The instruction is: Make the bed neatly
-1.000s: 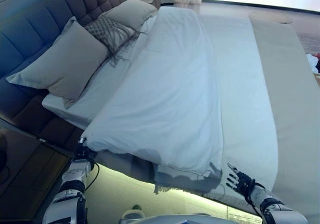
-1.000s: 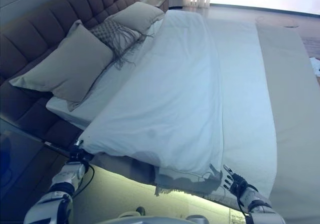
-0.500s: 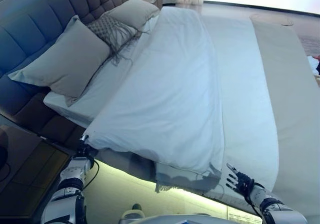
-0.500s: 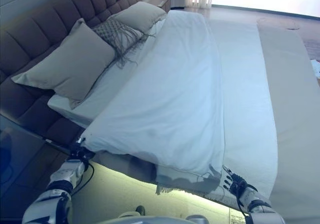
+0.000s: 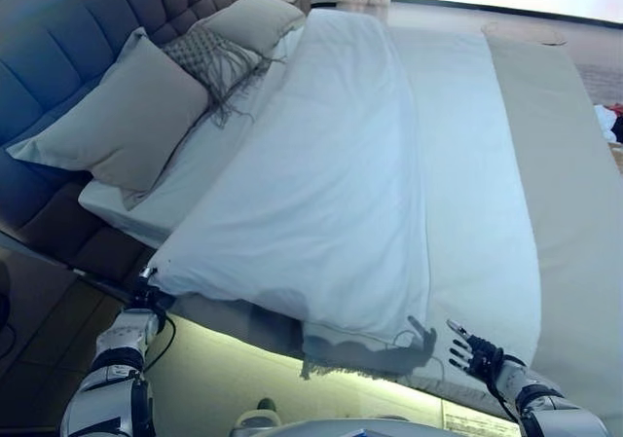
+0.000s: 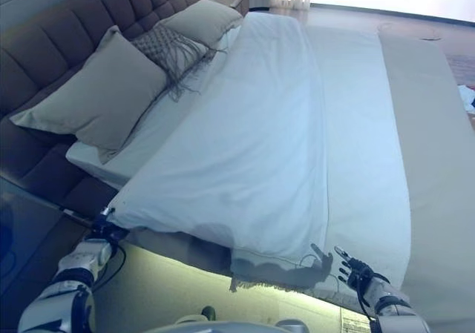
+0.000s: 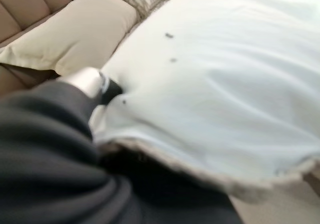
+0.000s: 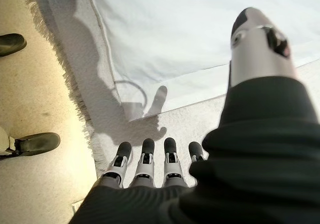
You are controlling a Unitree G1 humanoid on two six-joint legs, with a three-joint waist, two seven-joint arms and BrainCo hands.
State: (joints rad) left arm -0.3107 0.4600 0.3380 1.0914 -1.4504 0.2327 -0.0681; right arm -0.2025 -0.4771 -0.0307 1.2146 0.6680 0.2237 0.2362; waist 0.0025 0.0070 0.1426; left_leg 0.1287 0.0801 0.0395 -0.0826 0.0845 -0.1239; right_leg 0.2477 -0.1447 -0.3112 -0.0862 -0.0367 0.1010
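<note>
A white duvet lies across the bed, folded over on itself, and it also shows in the left wrist view. My left hand is at the duvet's near corner towards the headboard. In its wrist view its thumb pinches that corner, with the fingers hidden under the cloth. My right hand is open with straight fingers. It hovers just off the near bed edge, by a grey fringed throw that sticks out from under the duvet.
A large grey pillow, a patterned fringed cushion and a far pillow lean on the tufted headboard. A beige cover runs along the bed's right side. A dark nightstand stands at the lower left.
My left hand has drawn the duvet's corner a little to the left, towards the headboard. The view has shifted slightly. The right hand has stayed about where it was.
</note>
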